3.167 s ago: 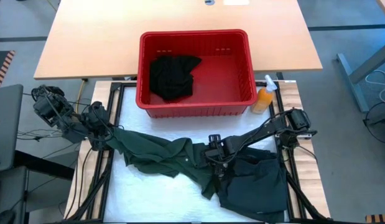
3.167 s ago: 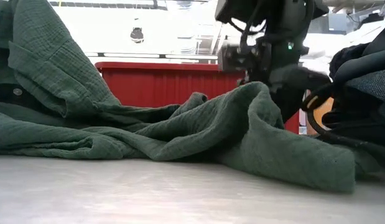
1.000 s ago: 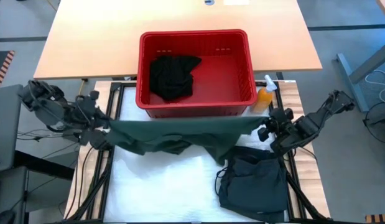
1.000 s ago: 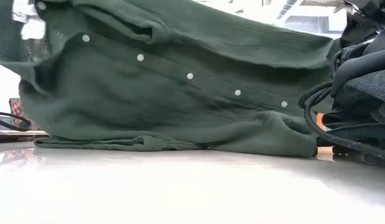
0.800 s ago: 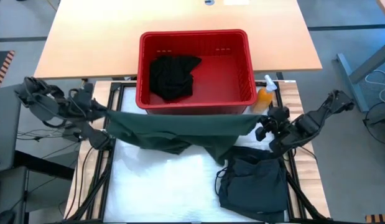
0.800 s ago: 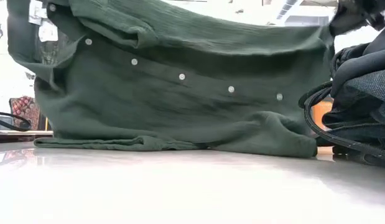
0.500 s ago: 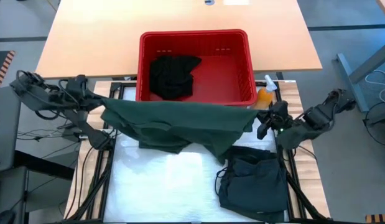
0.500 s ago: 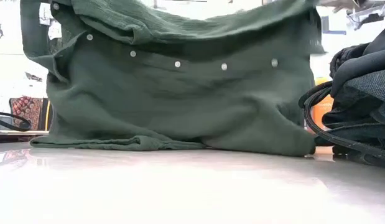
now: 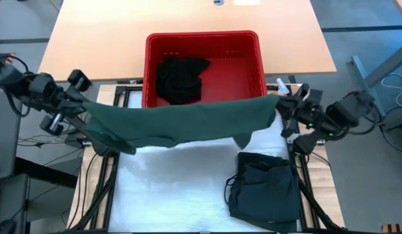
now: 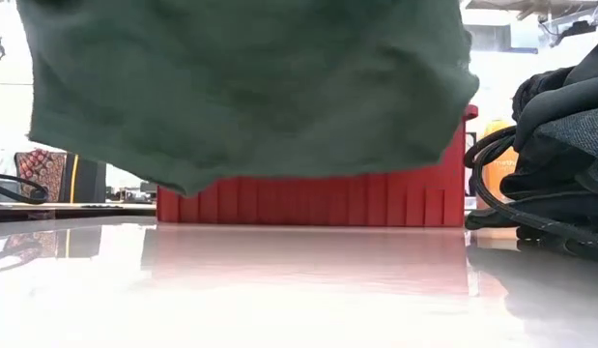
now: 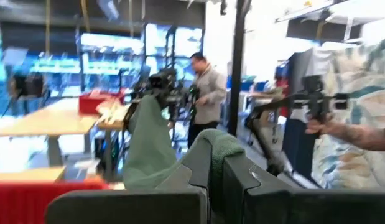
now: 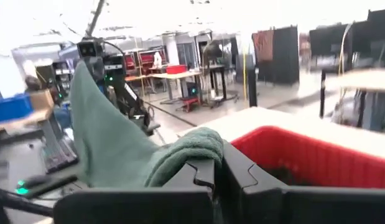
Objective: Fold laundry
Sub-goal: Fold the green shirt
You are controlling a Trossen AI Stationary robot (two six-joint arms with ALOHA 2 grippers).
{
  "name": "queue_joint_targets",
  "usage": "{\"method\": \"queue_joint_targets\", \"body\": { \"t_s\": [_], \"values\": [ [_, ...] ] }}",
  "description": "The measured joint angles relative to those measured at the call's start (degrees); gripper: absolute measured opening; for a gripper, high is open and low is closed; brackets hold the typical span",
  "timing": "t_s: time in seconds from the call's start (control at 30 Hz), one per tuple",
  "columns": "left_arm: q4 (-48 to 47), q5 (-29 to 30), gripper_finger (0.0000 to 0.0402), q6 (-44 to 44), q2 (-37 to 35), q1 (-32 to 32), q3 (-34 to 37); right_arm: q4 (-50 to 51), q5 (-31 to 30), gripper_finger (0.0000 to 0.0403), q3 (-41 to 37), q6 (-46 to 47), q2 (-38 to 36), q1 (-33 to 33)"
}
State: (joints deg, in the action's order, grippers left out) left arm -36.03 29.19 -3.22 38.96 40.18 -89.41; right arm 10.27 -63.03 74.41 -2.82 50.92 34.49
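Green shirt [image 9: 181, 120] taut between both pincers

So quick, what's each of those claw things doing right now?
Left gripper: jaws shut on the green shirt, holding one end up.
Right gripper: jaws shut on the green shirt's other end.

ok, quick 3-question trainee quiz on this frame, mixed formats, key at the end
1. True or false: the green shirt hangs clear of the table.
2. What lies in the red basket? A) a black garment B) a spray bottle C) nothing
3. Fill in: the left claw and right claw are both shut on the ____.

Key:
1. True; the low view shows a gap under its hem.
2. A, the black garment.
3. Green shirt, one end each.
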Motion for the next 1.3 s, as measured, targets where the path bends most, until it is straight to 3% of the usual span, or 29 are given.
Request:
{"method": "queue_joint_targets", "body": {
  "t_s": [0.2, 0.6, 0.83, 1.03, 1.1, 1.17, 1.23, 1.3],
  "values": [
    [0.6, -2.0, 0.0000, 1.4, 0.1, 0.0, 0.0, 2.7, -5.1, 0.0023, 1.4, -6.1, 0.0, 2.4],
    [-3.8, -2.5, 0.0000, 8.2, 0.9, 0.0, 0.0, 7.7, -5.9, 0.0023, 1.4, 4.0, 0.1, 6.4],
    [-16.1, -11.0, 0.0000, 21.4, 6.3, 0.0, 0.0, 10.4, 7.5, 0.0023, 1.4, 13.1, 5.0, 10.8],
    [-17.9, -20.5, 0.0000, 26.4, 15.7, 0.0, 0.0, 10.1, 19.3, 0.0023, 1.3, 20.1, 13.7, 13.0],
    [-13.6, -29.6, 0.0000, 25.1, 20.1, 0.4, 0.0, 7.0, 24.2, 0.0023, 1.3, 22.2, 16.1, 13.6],
    [-6.5, -37.1, 0.0000, 19.4, 24.4, 1.9, -0.5, 2.5, 26.7, 0.0023, 1.7, 18.2, 17.9, 14.1],
    [-6.5, -38.6, 0.0000, 13.6, 27.3, 2.3, -2.8, 0.4, 25.7, 0.0023, 3.3, 10.7, 18.7, 14.5],
    [-11.3, -34.1, 0.0000, 8.0, 27.6, 0.4, -8.3, 0.6, 16.4, 0.0023, 6.0, 4.2, 17.8, 14.3]
  ]
}}
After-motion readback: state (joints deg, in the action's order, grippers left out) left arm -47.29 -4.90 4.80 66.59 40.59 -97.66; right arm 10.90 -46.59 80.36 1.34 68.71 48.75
